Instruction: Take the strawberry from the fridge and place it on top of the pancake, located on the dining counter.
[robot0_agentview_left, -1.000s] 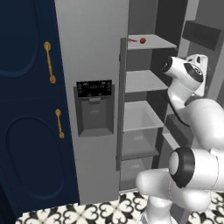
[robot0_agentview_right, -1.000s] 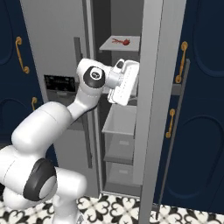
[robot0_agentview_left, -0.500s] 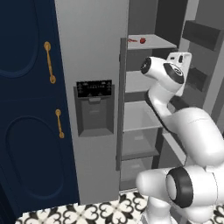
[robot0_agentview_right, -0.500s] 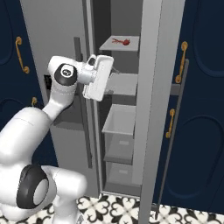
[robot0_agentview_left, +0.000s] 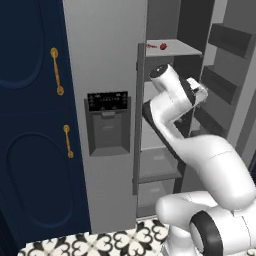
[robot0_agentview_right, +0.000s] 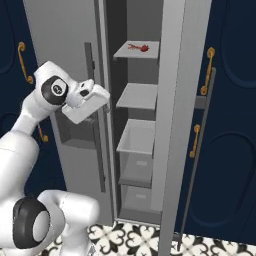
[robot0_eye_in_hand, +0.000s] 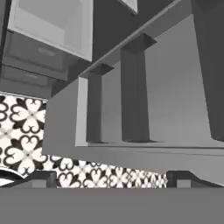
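Observation:
The fridge (robot0_agentview_left: 105, 60) stands with its left door shut and its right door (robot0_agentview_right: 172, 100) swung open. On the top shelf inside lies the strawberry (robot0_agentview_left: 163, 46), small and bright red, also visible in the right base view (robot0_agentview_right: 143, 48). My gripper (robot0_agentview_right: 101, 100) hovers below and left of that shelf, in front of the closed door's handle. Seen from the hand, the gripper (robot0_eye_in_hand: 113, 177) is open with nothing between its fingers. The pancake and the dining counter are out of view.
Navy cabinets with brass handles flank the fridge (robot0_agentview_left: 30, 125) (robot0_agentview_right: 230, 125). Inside are bare shelves (robot0_agentview_right: 139, 95) and a clear drawer (robot0_agentview_right: 137, 140). The open door's bins (robot0_agentview_left: 230, 40) jut out on the right. The hand view looks down on door bins (robot0_eye_in_hand: 131, 100) and patterned floor tiles (robot0_eye_in_hand: 26, 131).
The arm has swung left, carrying the hand from the open compartment to in front of the closed door. The gripper has stayed open. The strawberry has not moved.

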